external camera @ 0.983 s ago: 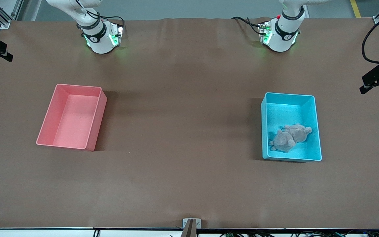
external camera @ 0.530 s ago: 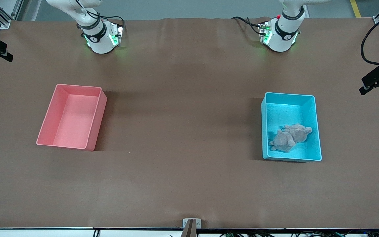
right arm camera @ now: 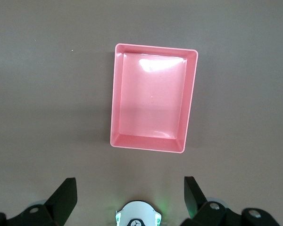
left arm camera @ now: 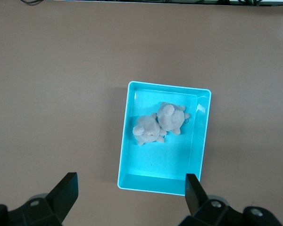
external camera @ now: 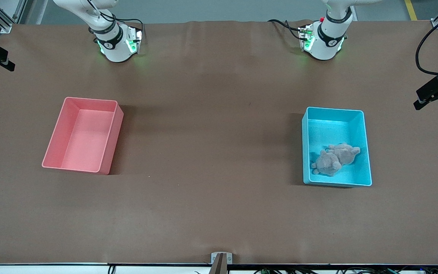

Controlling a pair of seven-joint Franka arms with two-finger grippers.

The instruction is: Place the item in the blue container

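Change: nothing on the table has shifted across the last second; both bins and the plush toys sit exactly where they did, and both arms stay raised at the side edges of the front view.
Blue container point(external camera: 336, 146): at the left arm's end of the table, flat on the brown table point(external camera: 211, 125), roughly at 3 o'clock from the table's middle.
Plush toys point(external camera: 334, 158): two grey soft animals touching each other, inside the blue container, lying in the half nearer the front camera.
Pink bin point(external camera: 84, 135): at the right arm's end, about 9 o'clock from the table's middle, holding nothing.
Left gripper point(left arm camera: 132, 195): high over the blue container, jaws spread wide and gripping nothing.
Right gripper point(right arm camera: 129, 194): high over the pink bin, jaws likewise spread and bare; this arm waits.
Loose items: none visible on the table outside the bins.
Task standing: judged complete or nearly so, since the items already lie in the blue container and no hand carries anything.
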